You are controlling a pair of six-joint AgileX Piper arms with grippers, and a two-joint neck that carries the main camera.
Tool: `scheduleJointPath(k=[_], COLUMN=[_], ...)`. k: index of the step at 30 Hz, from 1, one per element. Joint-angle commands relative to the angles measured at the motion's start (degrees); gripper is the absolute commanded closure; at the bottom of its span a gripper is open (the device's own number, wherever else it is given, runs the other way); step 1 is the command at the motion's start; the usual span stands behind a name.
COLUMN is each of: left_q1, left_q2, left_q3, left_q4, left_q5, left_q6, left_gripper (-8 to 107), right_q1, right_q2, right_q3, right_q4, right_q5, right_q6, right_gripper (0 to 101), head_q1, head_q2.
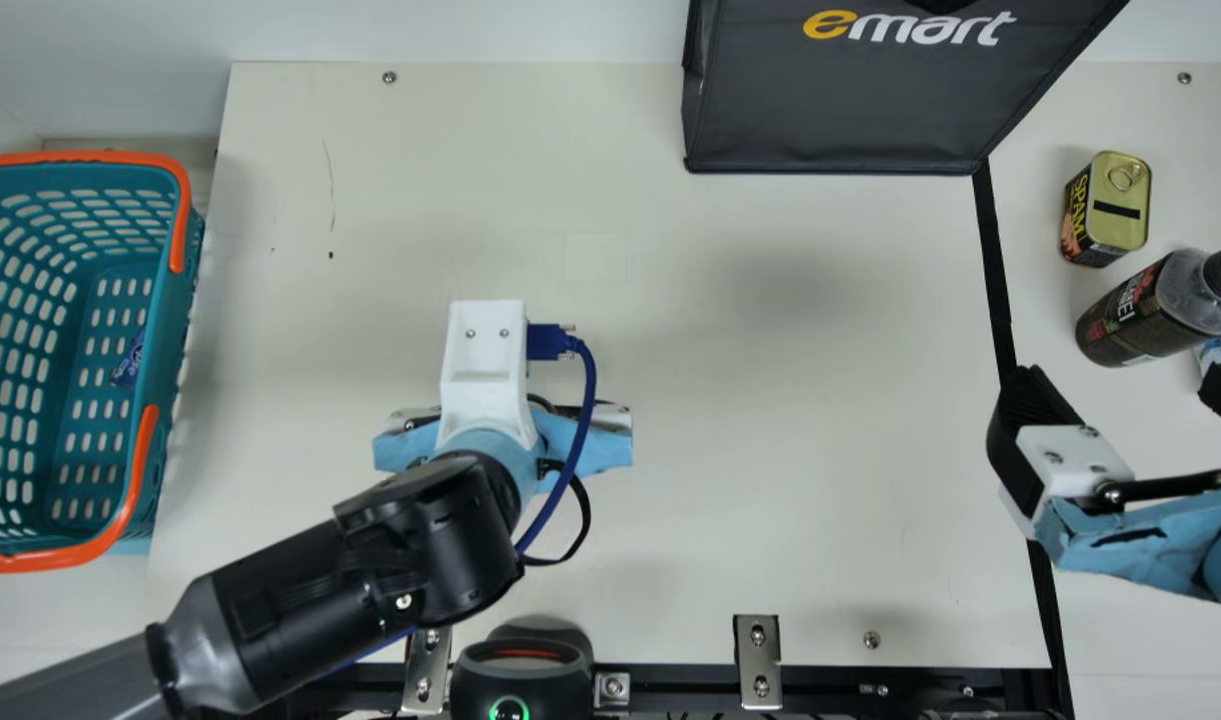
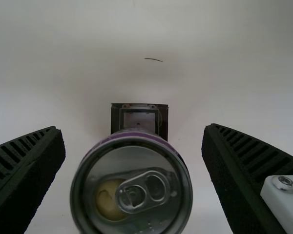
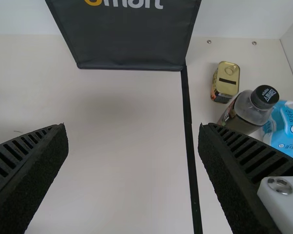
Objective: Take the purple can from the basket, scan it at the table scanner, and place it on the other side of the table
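Observation:
In the main view my left gripper [image 1: 483, 385] is over the table's middle-left, its fingertips hidden beneath the wrist. The left wrist view shows the left gripper [image 2: 134, 127] open, with the purple can [image 2: 132, 195] between its fingers, gaps on both sides, lid and pull tab facing the camera. Just beyond the can is a dark square frame [image 2: 163, 117]. My right gripper [image 1: 1120, 385] hangs open at the main view's right; in its wrist view the right gripper [image 3: 132, 126] has nothing between its fingers. The basket [image 1: 160, 480] is at far left, the table scanner [image 1: 520, 685] at the near edge.
A black bag [image 1: 830, 110] stands at the back. Right of the black tape line [image 1: 992, 260] are a yellow-lidded tin [image 1: 1120, 205], a dark bottle [image 1: 1145, 310] and a blue-white pack [image 3: 288, 129]. A small blue packet [image 1: 128, 365] lies in the basket. Metal brackets [image 1: 758, 650] edge the table.

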Motion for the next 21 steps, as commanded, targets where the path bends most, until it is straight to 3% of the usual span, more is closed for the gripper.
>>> scheduleJointPath(k=[1,7,21], left_q1=[0.0,-0.1,-1.0], left_q2=[0.2,0.6,-2.0], left_q3=[-0.2,-0.6,-0.2], left_q4=[-0.3,-0.8,0.1], left_q5=[-0.1,0.0,0.9], left_q6=[0.2,0.6,3.0], left_gripper=[9,9,102], right_q1=[0.0,0.0,0.0], right_q2=[0.0,0.0,0.0], right_q3=[0.0,0.0,0.0], right_q4=[0.0,0.0,0.0], right_q5=[0.0,0.0,0.0], right_q6=[0.0,0.0,0.0], right_gripper=[6,6,6], head_q1=[-1.6,-1.6,-1.6], head_q2=[0.1,0.1,0.1])
